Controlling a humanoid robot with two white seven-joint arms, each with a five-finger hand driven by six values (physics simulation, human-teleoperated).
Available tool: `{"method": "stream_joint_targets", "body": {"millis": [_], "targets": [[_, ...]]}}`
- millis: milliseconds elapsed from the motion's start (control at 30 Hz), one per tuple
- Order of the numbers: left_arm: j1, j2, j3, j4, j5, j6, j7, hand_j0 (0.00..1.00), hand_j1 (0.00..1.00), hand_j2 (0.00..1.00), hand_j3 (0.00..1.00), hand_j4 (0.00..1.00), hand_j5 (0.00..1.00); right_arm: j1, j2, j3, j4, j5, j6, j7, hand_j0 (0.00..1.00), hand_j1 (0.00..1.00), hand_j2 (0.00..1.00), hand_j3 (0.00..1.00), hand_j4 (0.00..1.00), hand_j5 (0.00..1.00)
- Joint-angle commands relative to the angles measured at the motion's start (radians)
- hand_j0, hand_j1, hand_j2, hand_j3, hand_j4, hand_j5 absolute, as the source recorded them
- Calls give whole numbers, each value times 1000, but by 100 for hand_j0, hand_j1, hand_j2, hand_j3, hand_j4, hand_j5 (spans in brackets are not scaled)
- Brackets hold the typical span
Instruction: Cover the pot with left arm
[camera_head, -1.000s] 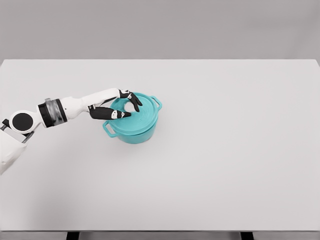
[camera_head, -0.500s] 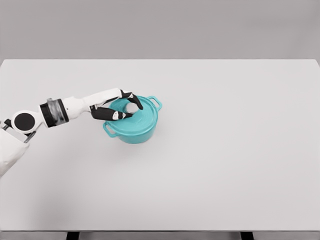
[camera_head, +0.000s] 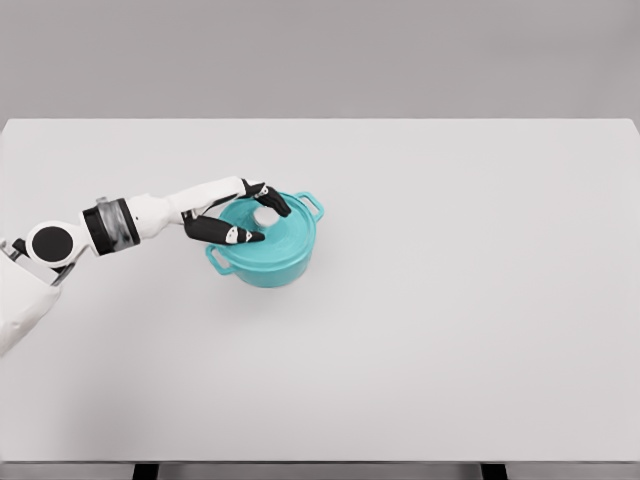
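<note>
One left hand (camera_head: 238, 212) over teal pot (camera_head: 266, 255), fingers (camera_head: 228, 233) curled around white lid knob (camera_head: 266, 216), lid (camera_head: 280, 235) seated on pot

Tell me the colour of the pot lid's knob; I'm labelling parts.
White, on the teal lid, seen between the left hand fingers in the head view.

Pot (camera_head: 268, 255) sole obstacle on table (camera_head: 450, 300); open surface all around.

White table (camera_head: 450, 330) carries teal pot (camera_head: 268, 262).
</note>
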Motion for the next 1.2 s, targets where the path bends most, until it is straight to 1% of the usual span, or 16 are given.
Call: {"method": "stream_joint_targets", "body": {"millis": [0,33,100,200,567,767,833,867,933,1033,1100,1133,1167], "targets": [[0,0,0,-1,6,1,1,71,71,71,71,71,71,0,0,1,0,1,0,0,100,100,100,100,100,100],[0,0,0,-1,6,1,1,71,71,71,71,71,71,0,0,1,0,1,0,0,100,100,100,100,100,100],[-2,0,0,-1,6,2,1,76,76,76,76,76,76,0,0,1,0,-1,0,0,100,100,100,100,100,100],[0,0,0,-1,6,-1,1,80,80,80,80,80,80,0,0,1,0,-1,0,0,100,100,100,100,100,100],[-3,2,3,-2,11,-2,1,80,80,80,80,80,80,0,0,-1,0,1,0,0,100,100,100,100,100,100],[0,11,13,-11,26,-2,-2,82,82,82,82,82,82,0,0,-1,0,1,0,0,100,100,100,100,100,100],[0,18,13,-20,48,-2,-8,83,83,83,83,83,83,0,0,1,0,1,0,0,100,100,100,100,100,100],[0,38,14,-36,60,-2,-8,84,84,84,84,84,84,0,0,1,0,1,0,0,100,100,100,100,100,100],[0,71,16,-62,85,-2,-8,89,89,89,89,89,89,0,0,1,0,1,0,0,100,100,100,100,100,100],[3,130,17,-82,114,-2,-10,100,100,100,100,100,100,0,0,-1,0,-1,0,0,100,100,100,100,100,100],[5,202,19,-89,158,-24,-7,100,100,100,100,100,100,0,0,1,0,-1,0,0,100,100,100,100,100,100],[11,267,20,-89,183,-80,-8,100,100,100,100,100,100,0,0,-1,0,1,0,0,100,100,100,100,100,100],[15,308,37,-89,186,-123,-8,100,100,100,100,100,100,0,0,-1,0,1,0,0,100,100,100,100,100,100]]}}
